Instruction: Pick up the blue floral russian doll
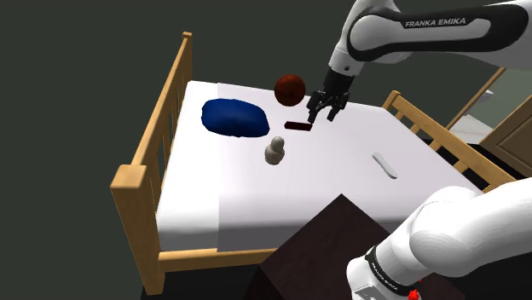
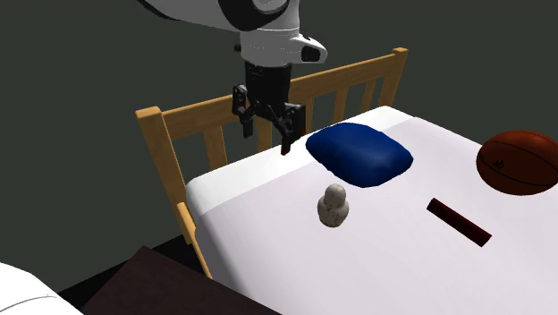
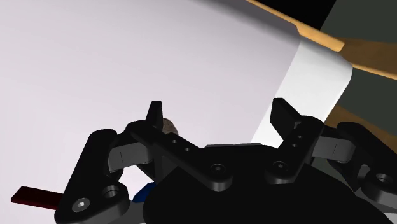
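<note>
Claw (image 1: 325, 115) open, empty, hanging above bed (image 1: 341, 187). Doll (image 1: 274, 152), drawn pale grey, stands upright mid-mattress near blue pillow (image 1: 233, 118). Arm (image 1: 401, 38) lettering reads FRANKA EMIKA.

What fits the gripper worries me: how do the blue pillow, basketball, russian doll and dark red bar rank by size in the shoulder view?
1. blue pillow
2. brown basketball, lying farther back
3. pale russian doll
4. dark red bar, thin; as long as the doll is tall, so that pair is close.
</note>
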Tool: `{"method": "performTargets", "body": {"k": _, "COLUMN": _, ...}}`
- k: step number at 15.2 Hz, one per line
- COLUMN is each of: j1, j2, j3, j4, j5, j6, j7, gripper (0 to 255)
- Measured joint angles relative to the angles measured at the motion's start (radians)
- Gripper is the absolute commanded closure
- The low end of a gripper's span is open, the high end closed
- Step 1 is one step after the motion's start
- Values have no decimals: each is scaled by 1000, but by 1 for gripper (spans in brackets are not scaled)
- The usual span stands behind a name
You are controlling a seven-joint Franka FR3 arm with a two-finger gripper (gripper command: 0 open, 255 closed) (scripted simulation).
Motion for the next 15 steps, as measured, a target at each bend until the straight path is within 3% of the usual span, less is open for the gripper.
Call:
{"method": "performTargets", "body": {"k": 9, "j1": -13, "j2": 315, "j3": -63, "j4": 103, "j5": 40, "j6": 196, "j7": -93, "gripper": 0}}
{"method": "performTargets", "body": {"k": 15, "j1": -33, "j2": 567, "j3": -83, "j4": 255, "j5": 104, "j6": 279, "j7": -165, "gripper": 0}}
